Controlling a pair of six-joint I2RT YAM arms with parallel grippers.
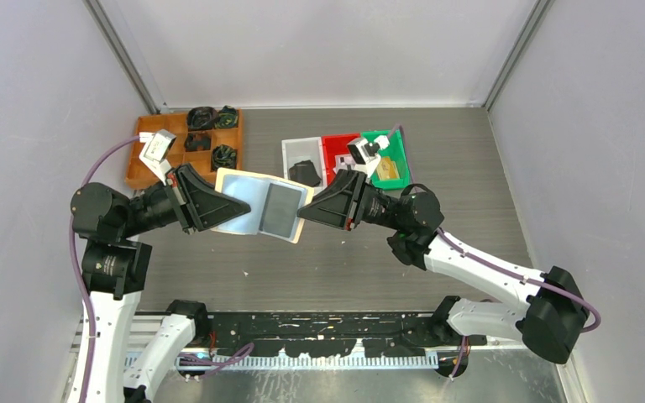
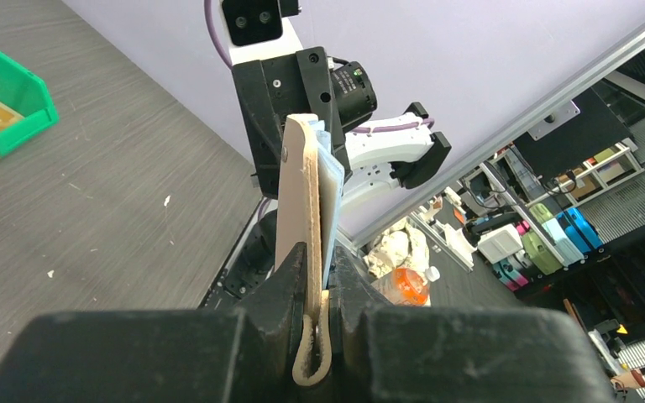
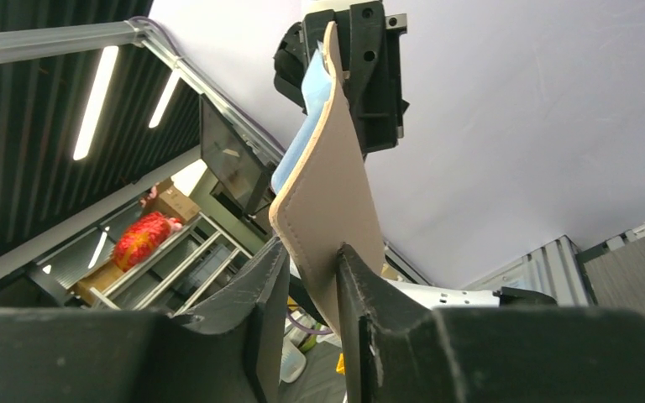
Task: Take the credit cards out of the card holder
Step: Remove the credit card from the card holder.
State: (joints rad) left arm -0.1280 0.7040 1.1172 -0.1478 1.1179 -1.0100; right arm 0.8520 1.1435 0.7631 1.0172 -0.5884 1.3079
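Evidently, the flat beige-tan folding card holder point(image 1: 260, 206) is stretched open above the counter's middle — opposite edges clamped by left gripper point(image 1: 221, 204) and right gripper point(image 1: 303, 211) — exposing its pocketed dark grey plastic card point(image 1: 282, 209).

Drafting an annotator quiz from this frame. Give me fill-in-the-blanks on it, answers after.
1. The card holder is held open off the table, with the left pincer and the right pincer both ____ on its opposite edges.
2. A dark grey card sits in the holder against a pale ____ lining.
3. The rightmost bin at the back is ____.
4. The compartment tray at back left is made of ____.

Answers: shut; blue; green; wood
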